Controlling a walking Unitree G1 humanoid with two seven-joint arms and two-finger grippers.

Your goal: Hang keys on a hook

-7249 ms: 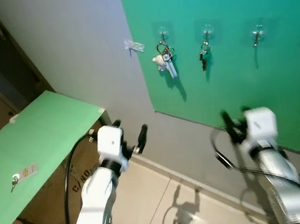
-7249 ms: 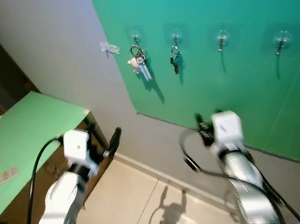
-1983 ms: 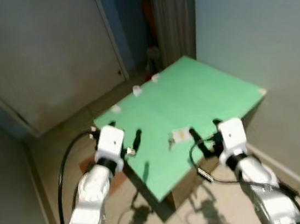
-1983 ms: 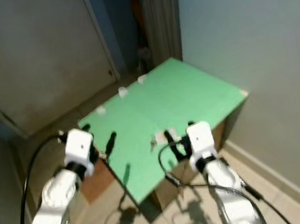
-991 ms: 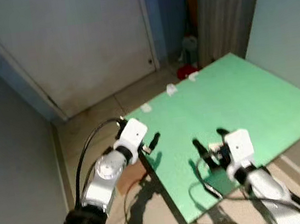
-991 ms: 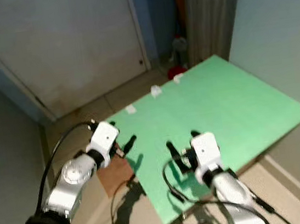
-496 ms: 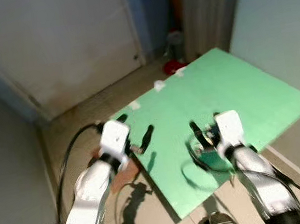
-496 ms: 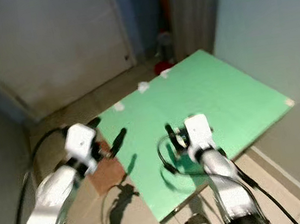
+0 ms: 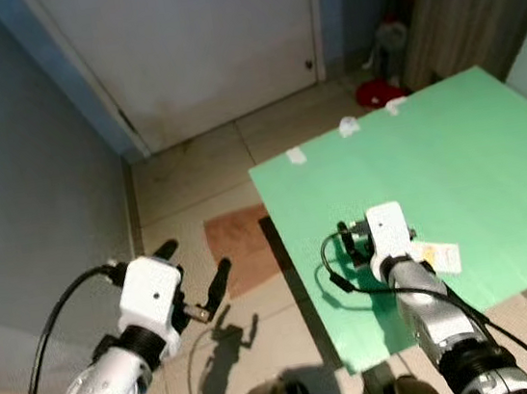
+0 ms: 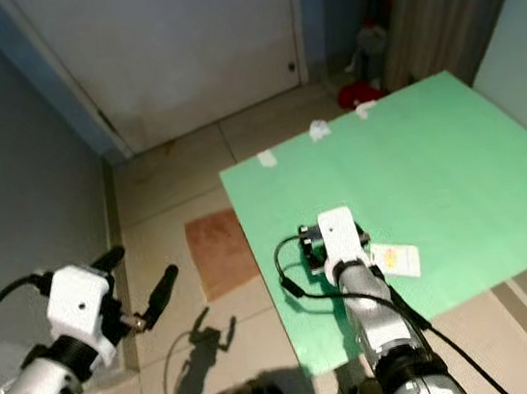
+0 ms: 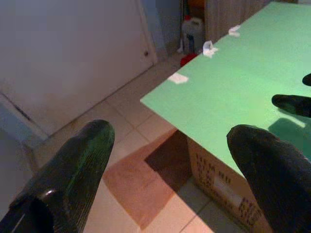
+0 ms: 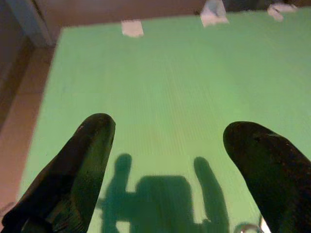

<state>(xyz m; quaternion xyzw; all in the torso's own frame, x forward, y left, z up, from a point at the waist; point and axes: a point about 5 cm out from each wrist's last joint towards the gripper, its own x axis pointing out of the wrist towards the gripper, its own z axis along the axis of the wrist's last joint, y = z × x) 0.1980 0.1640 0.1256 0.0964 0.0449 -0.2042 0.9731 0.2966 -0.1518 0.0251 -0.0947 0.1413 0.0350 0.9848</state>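
Note:
The keys, with a white tag (image 9: 440, 254), lie on the green table top (image 9: 472, 160) near its front edge. My right gripper (image 9: 350, 240) hovers low over the table just left of the tag, open. In the right wrist view its fingers (image 12: 92, 141) spread wide over bare green, and the key ring (image 12: 244, 226) peeks in at the edge beside one finger. My left gripper (image 9: 193, 265) is open over the tiled floor, left of the table, holding nothing. The left wrist view looks between its fingers (image 11: 82, 155) at the table corner.
A pale door (image 9: 214, 38) and a grey wall stand behind the table. A brown mat (image 9: 236, 240) lies on the floor by the table edge. White tape scraps (image 9: 350, 127) sit at the table's far edge. A cardboard box (image 11: 218, 182) is under the table.
The whole view has swung left, so the camera moved. My right gripper stays over the table by the tag. My left gripper now stands well off the table edge, over the floor.

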